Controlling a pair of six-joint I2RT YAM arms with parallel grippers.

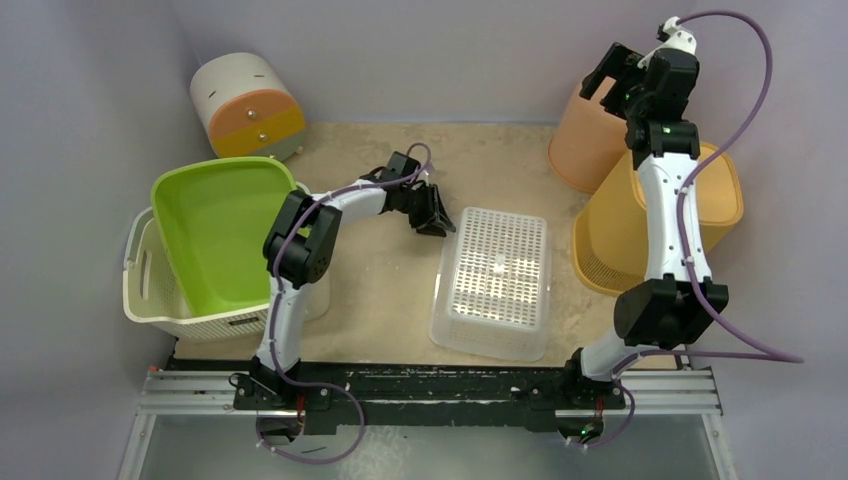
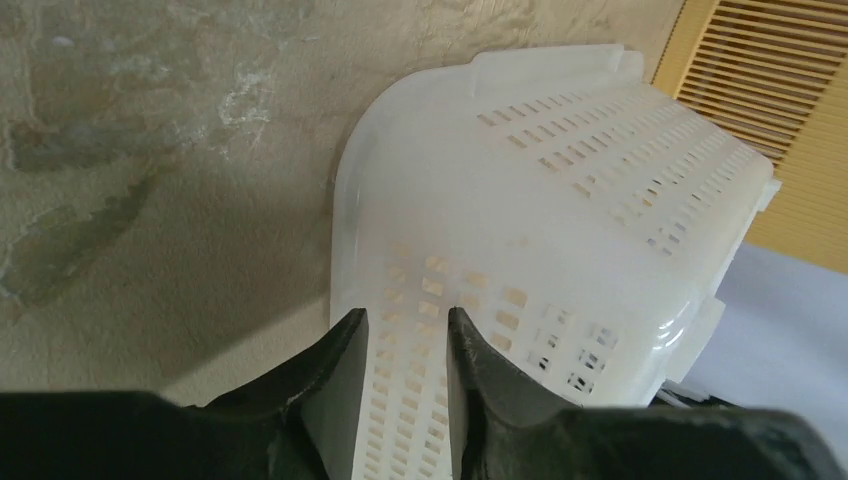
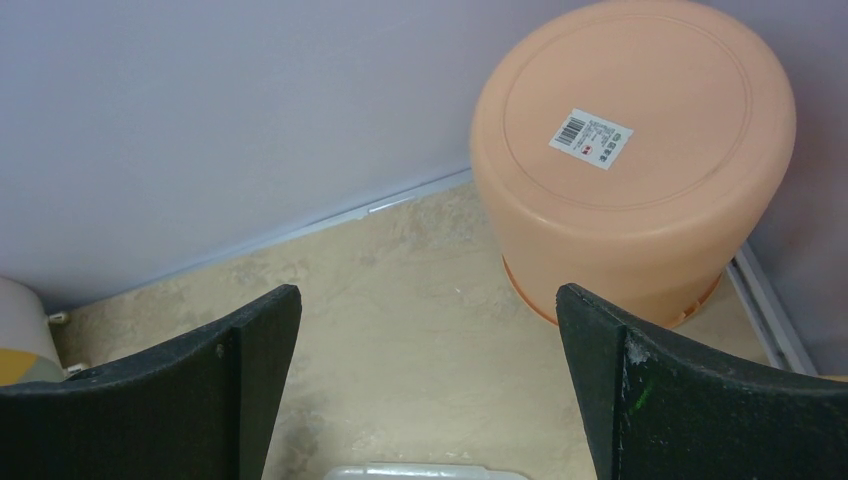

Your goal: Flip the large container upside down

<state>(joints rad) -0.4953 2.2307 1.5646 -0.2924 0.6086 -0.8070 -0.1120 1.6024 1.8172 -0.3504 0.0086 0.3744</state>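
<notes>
The large white perforated container (image 1: 495, 280) lies in the middle of the table with its slotted bottom facing up and its rim on the tabletop. My left gripper (image 1: 435, 220) hovers at its far-left corner, just beside it. In the left wrist view the container (image 2: 560, 200) fills the frame beyond my left gripper (image 2: 405, 315), whose jaws stand a narrow gap apart with nothing between them. My right gripper (image 1: 608, 80) is raised high at the back right, wide open and empty (image 3: 428, 290). A sliver of the container's rim (image 3: 420, 472) shows below it.
A green bin (image 1: 225, 230) sits inside a white laundry basket (image 1: 150, 290) at the left. A round white and orange box (image 1: 245, 105) stands at the back left. An upturned peach bucket (image 1: 580, 140) (image 3: 630, 150) and a yellow slatted basket (image 1: 620, 230) (image 2: 760, 100) are at the right.
</notes>
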